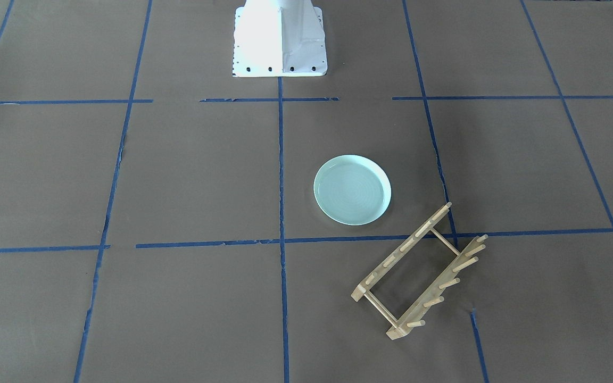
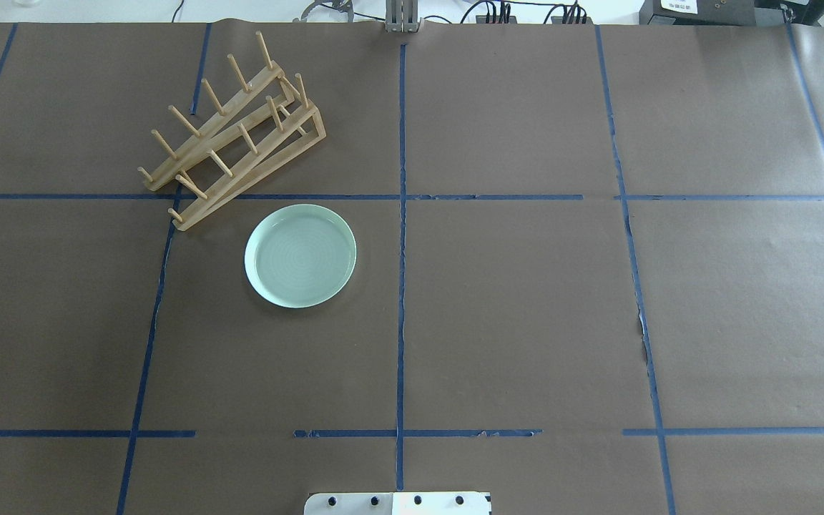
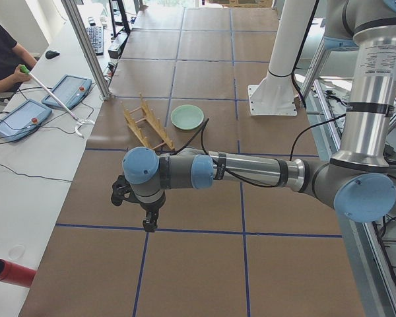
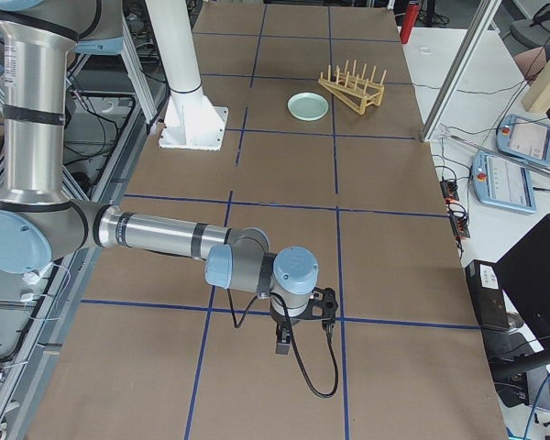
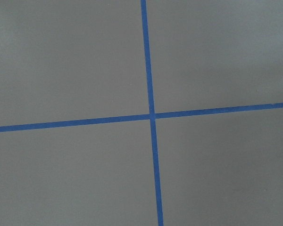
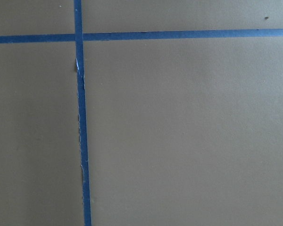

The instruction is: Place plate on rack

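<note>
- The left gripper point(image 3: 148, 223) hangs fingers-down from the near arm over the end of the desk point(image 2: 526, 322) on the robot's left. It shows only in the side view, so I cannot tell whether its jaws are apart or together. Nothing is seen in it.
- The right gripper point(image 4: 281, 345) hangs the same way over the opposite end of the desk, on the robot's right. It also shows only from the side, so I cannot tell how its jaws stand.
- Both wrist cameras see only brown paper point(image 5: 66, 61) and crossing lines of blue tape point(image 5: 151, 116).
- The plate point(image 2: 300, 255) lies flat and face up on the desk. It is in the robot's left half, just left of the centre tape line and about midway between the robot's edge and the operators' edge.
- The rack point(image 2: 233, 136) stands on the desk between the plate and the operators' edge, also in the left half. Its pegs point(image 2: 229, 69) point up and its rails run at a slant to the desk's edges.
- The rack's nearer rail passes close to the plate's rim, but the two are apart. No plate sits among the pegs.
- Both grippers are well apart from the plate and the rack.
- The white pedestal point(image 1: 280, 40) stands at the middle of the robot's edge.
</note>
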Tool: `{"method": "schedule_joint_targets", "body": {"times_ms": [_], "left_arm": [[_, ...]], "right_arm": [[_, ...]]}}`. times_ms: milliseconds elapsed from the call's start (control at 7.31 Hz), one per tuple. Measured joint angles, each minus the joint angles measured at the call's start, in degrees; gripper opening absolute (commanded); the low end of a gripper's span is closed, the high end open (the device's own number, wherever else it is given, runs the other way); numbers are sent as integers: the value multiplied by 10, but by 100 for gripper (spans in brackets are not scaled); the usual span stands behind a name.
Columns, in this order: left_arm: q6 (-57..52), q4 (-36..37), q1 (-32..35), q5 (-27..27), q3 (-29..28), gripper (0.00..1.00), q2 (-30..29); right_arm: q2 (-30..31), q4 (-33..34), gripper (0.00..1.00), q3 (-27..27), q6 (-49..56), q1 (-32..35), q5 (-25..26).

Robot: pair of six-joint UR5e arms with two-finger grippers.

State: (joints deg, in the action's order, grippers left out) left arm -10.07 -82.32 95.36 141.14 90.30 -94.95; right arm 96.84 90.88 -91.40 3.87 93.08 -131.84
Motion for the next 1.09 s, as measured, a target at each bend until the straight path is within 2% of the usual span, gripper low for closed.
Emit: {"method": "schedule_joint_targets", "body": {"times_ms": [684, 957, 1094], "left_arm": [[2, -16, -5, 8, -12, 100, 0], [-2, -49, -5, 8, -11, 100, 12], [-3, -87, -5, 6, -4, 100, 29]], "right_arm": [[0, 0, 100, 0, 0, 0, 0], [0, 0, 100, 0, 0, 0, 0], [0, 0, 100, 0, 0, 0, 0]]}}
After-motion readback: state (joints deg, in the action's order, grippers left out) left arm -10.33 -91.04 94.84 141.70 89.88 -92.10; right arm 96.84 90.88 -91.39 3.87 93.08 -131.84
